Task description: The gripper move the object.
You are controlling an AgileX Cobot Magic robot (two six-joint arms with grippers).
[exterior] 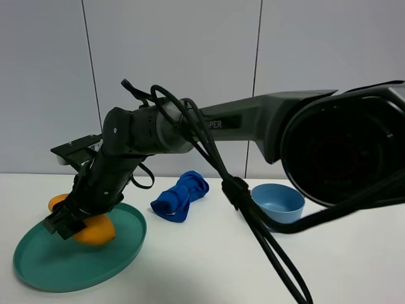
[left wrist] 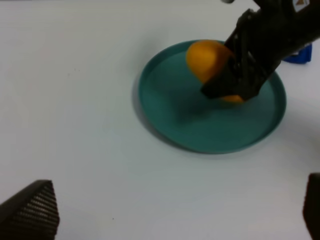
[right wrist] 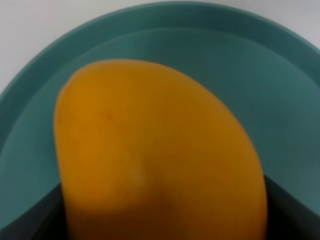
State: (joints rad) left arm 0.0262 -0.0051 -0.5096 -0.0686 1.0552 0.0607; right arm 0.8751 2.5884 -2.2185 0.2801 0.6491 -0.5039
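An orange mango [exterior: 96, 232] is in my right gripper [exterior: 63, 225], which has reached across to the left side and is shut on it. The mango is over the inside of the teal plate [exterior: 38, 269]; I cannot tell whether it touches the plate. In the right wrist view the mango [right wrist: 155, 150] fills the frame with the plate [right wrist: 280, 75] behind it. The left wrist view shows the plate [left wrist: 175, 120], the mango [left wrist: 205, 60] and the right gripper [left wrist: 240, 75] from a distance. My left gripper [left wrist: 170, 215] is open and empty over the white table.
A crumpled blue cloth [exterior: 181, 196] lies on the table to the right of the plate. A light blue bowl [exterior: 278, 202] stands farther right. Black cables [exterior: 253, 228] hang from the right arm across the middle.
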